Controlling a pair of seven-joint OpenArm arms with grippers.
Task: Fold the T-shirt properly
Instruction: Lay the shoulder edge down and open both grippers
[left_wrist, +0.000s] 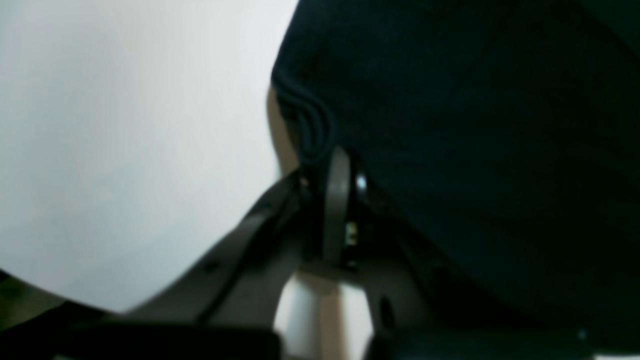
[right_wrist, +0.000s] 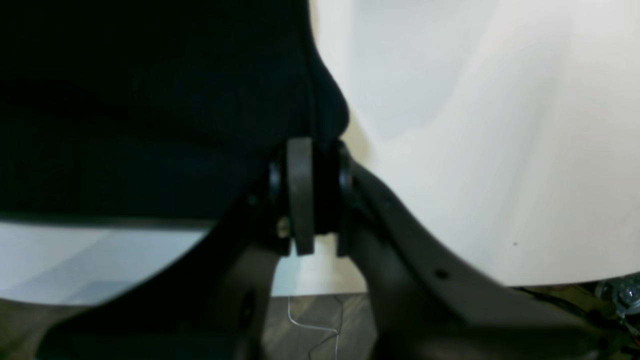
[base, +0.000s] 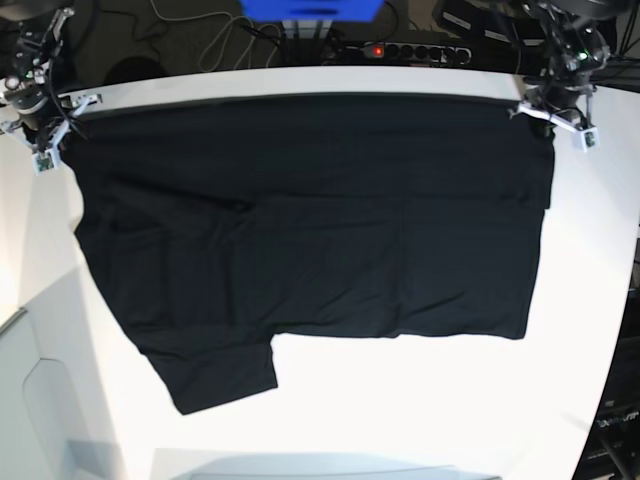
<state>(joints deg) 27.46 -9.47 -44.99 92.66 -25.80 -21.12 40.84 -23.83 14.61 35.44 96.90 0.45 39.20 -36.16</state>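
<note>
Base view, left to right. Right gripper (base: 62, 122) sits at the far-left corner of the white table (base: 420, 400), jaws pinched on the top corner of the T-shirt (base: 310, 240). Right wrist view confirms it: fingers (right_wrist: 300, 195) closed narrow with a bunch of black cloth between them, table surface off to the right, dark floor and a thin cable below.

T-shirt is black, spread mostly flat across the far half of the table. Top edge runs pulled straight between the two grippers, close to the table's far edge. One sleeve sticks out toward the near-left; the body's near edge is roughly straight, right side slightly doubled over near the top corner. Low wrinkles across the middle.

Left gripper (base: 545, 110) is at the far-right corner, clamped on the other top corner. Left wrist view: fingers (left_wrist: 336, 200) nearly together, gripping a ribbed seam edge of the cloth — fabric fills the right of that view, bare table on the left.

Beyond the table: a power strip (base: 410, 50) with a red light, cables, a blue object (base: 310, 8).
</note>
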